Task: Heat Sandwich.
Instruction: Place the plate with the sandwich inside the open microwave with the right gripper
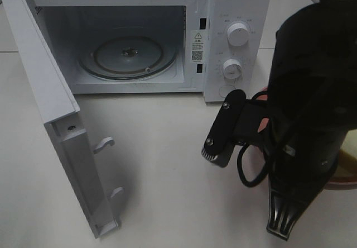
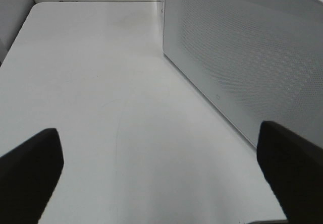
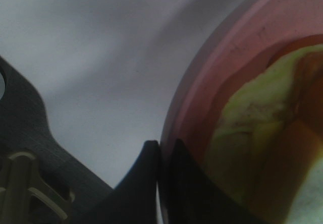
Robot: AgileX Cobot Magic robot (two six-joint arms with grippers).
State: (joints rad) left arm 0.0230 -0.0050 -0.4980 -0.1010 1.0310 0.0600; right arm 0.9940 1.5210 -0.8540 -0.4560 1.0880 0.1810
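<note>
Nearest to us, the right gripper [image 3: 162, 151] has its two black fingertips pressed together on the rim of a round pink plastic plate [image 3: 202, 82]; one fingertip lies outside the rim and the other over the plate's inner slope; on that plate rests the sandwich [image 3: 262, 133], thick pale cream bread with yellow-green and red filling, so close to the right wrist camera that it blurs; from the high camera we see the bulky black right arm [image 1: 312, 91] covering nearly all of it, leaving only a thin arc of plate and a pale sliver of bread at the right edge of the view; all of this sits on the flat white table [image 1: 167, 164]; the left gripper [image 2: 161, 178] hovers over bare tabletop with its dark fingers [image 2: 30, 168] spread wide and nothing between them, just beside a white perforated metal wall [image 2: 242, 57]; farther back the white hinged door [image 1: 44, 91] stands swung fully open at the left; behind it the white box-shaped microwave [image 1: 234, 2] shows its round clear glass turntable [image 1: 128, 55] inside, with two round white knobs [image 1: 239, 34] stacked on the right-hand panel.
</note>
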